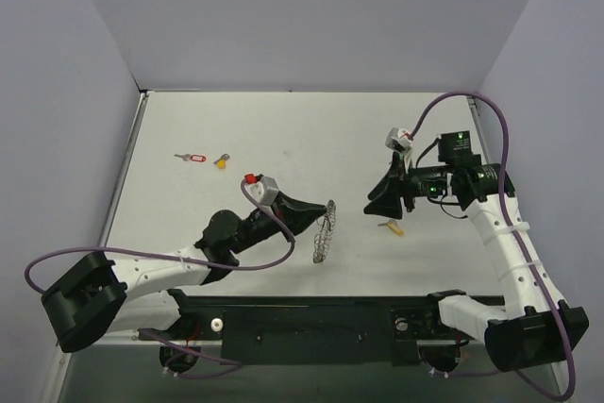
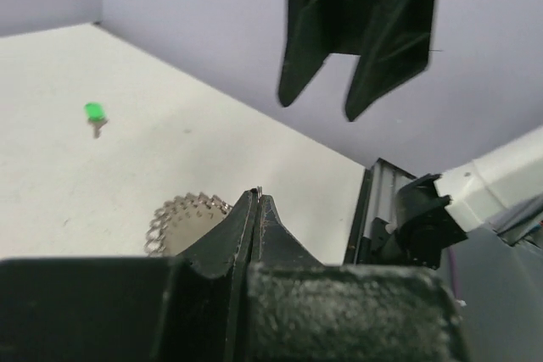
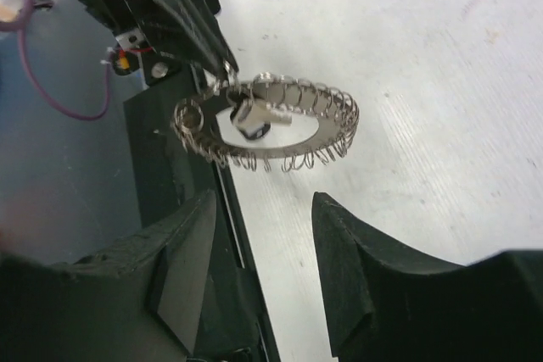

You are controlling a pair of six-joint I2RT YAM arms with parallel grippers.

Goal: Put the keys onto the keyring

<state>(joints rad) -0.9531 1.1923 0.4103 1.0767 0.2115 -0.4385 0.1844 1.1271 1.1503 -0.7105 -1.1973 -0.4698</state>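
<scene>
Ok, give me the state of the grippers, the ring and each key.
left gripper: shut on the keyring's rim.
right gripper: open, empty, facing the keyring.
keyring: held upright; a small dark key seems to hang on it.
red key: loose on the table.
yellow key: loose on the table.
orange-yellow key: loose on the table.
green key: loose on the table.

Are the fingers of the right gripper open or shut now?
Open. The right gripper's fingers stand apart, with nothing held between them.
</scene>
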